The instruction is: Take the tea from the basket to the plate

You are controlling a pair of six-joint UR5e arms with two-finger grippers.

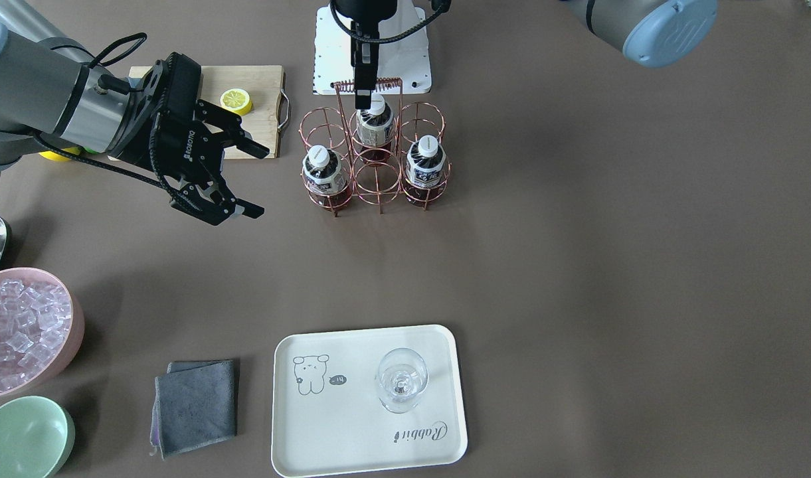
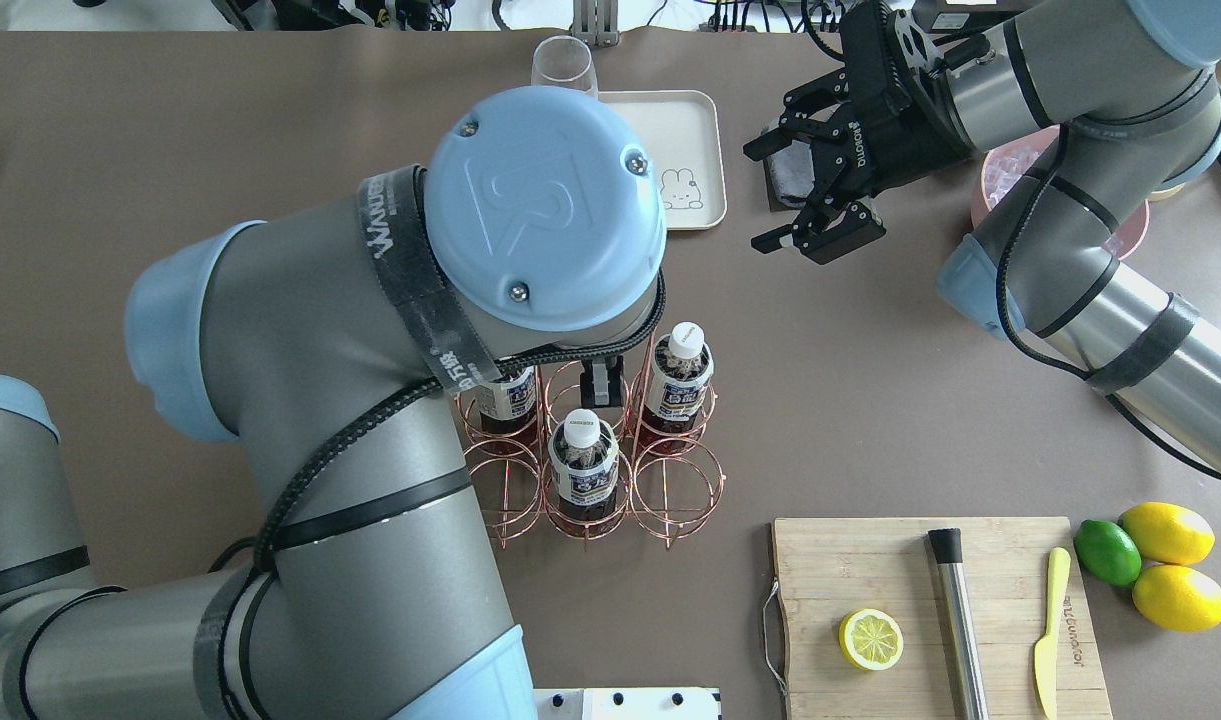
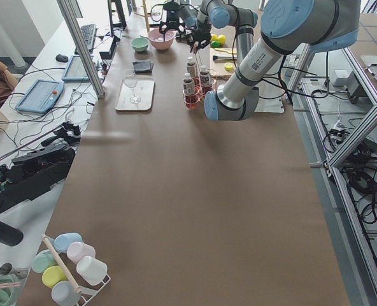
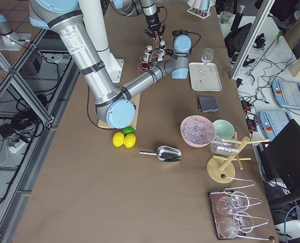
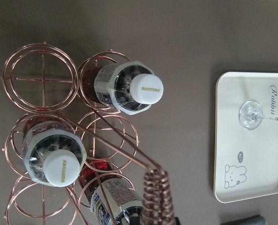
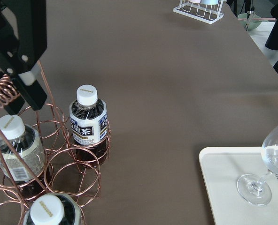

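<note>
3 bottles of tea stand in the basket. The plate sits well apart from the basket and holds a glass. The left gripper hangs right at the basket's curly handle, just beside the middle bottle. It is pinching the handle. The right gripper floats over the table near the cutting board. Its fingers are wide apart and hold nothing.
</note>
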